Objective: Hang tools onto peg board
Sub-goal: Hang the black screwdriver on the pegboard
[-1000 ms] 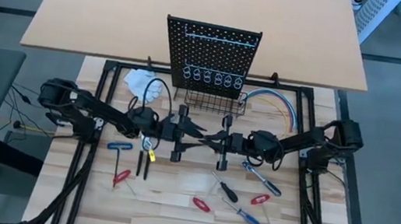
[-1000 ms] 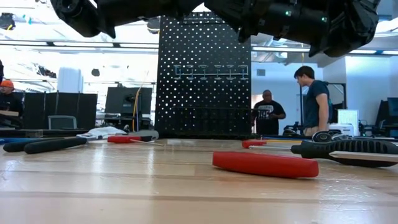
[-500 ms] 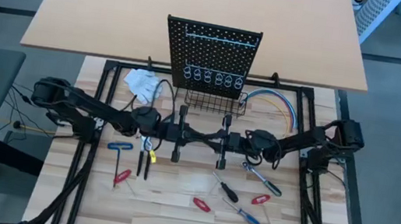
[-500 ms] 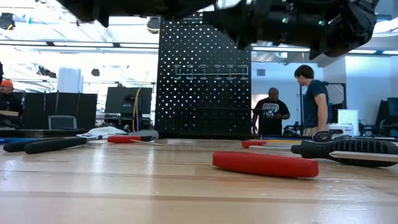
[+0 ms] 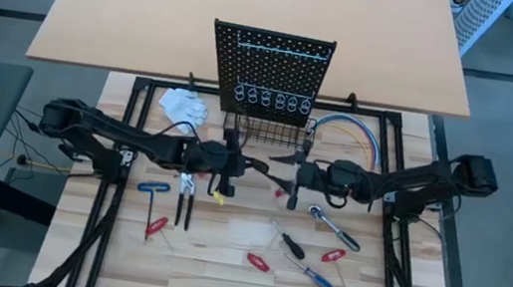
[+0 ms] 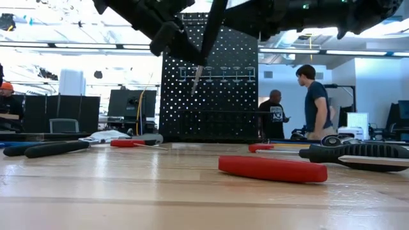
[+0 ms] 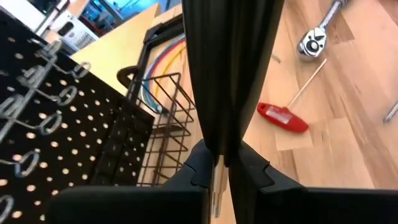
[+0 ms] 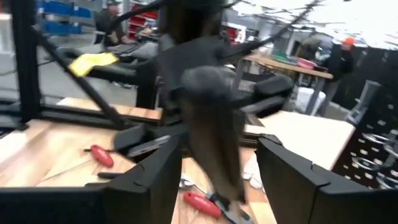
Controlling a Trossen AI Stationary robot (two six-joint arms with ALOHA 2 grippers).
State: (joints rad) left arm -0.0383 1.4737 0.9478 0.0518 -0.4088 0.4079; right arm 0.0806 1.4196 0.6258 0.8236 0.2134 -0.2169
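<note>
Screwdriver (image 5: 231, 156), black-handled, clamped in left gripper (image 5: 233, 167) at frame centre of high view, just below peg board (image 5: 270, 70) and wire basket (image 5: 268, 131). Low view: shaft tip seen level with ring row (image 6: 217, 71), whether touching cannot be told. Right gripper (image 5: 285, 171) spread wide, nothing held, just right of screwdriver. Pliers (image 5: 186, 199), red-handled drivers (image 5: 258, 262), ratchet (image 5: 333, 227) left lying on table (image 5: 222, 244) in lower half.

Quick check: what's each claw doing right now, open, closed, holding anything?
Left claw: closed on a dark-handled screwdriver.
Right claw: open, holding nothing, with the screwdriver handle between its fingers.
</note>
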